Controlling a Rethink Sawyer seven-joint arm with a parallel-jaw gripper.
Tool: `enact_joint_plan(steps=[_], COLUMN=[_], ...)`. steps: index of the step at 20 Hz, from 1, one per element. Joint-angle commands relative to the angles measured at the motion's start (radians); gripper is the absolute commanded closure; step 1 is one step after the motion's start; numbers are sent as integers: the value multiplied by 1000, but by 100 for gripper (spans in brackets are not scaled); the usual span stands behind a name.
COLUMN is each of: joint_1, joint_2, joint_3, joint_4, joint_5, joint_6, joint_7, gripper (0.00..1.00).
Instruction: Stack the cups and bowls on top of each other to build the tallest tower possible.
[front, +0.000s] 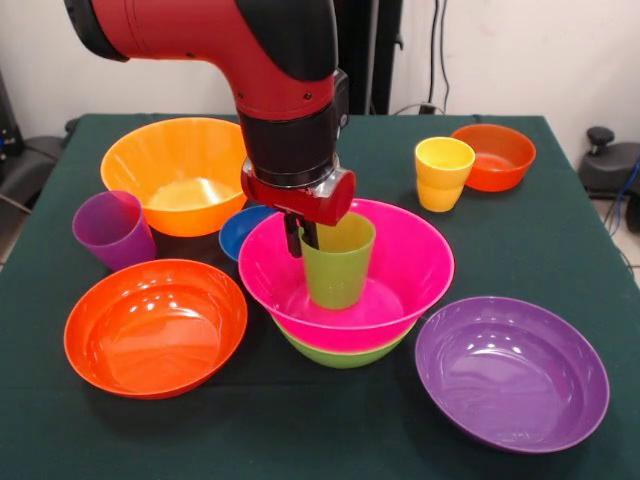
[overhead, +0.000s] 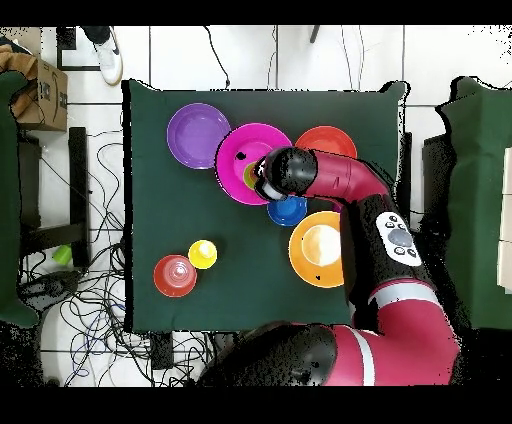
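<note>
A green cup (front: 340, 265) stands upright in the pink bowl (front: 410, 265), which sits in the lime green bowl (front: 345, 352) at the table's middle. My gripper (front: 301, 238) comes down from above with its fingers astride the cup's left rim, shut on it. In the overhead view my arm covers most of the cup; the pink bowl (overhead: 235, 160) shows beside it. A yellow cup (front: 442, 173) stands next to a small red-orange bowl (front: 495, 157) at the far right. A purple cup (front: 112, 230) stands at the left.
A large orange bowl (front: 175, 175) is at the far left and a small blue bowl (front: 240, 232) sits just behind the pink one. A large red-orange bowl (front: 155, 327) is at the near left and a purple bowl (front: 512, 372) at the near right.
</note>
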Motion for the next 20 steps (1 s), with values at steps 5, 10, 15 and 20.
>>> enact_joint_plan(steps=[5,10,15,20], joint_1=[-4,0,22,40], joint_2=[90,97,99,108], joint_3=[41,42,31,24], joint_4=[-81,-88,-87,-93], joint_5=[-39,-36,-31,-28], joint_6=[-70,-67,-64,-76], joint_7=[-36,-32,-2,24], gripper=[100,100,100,100])
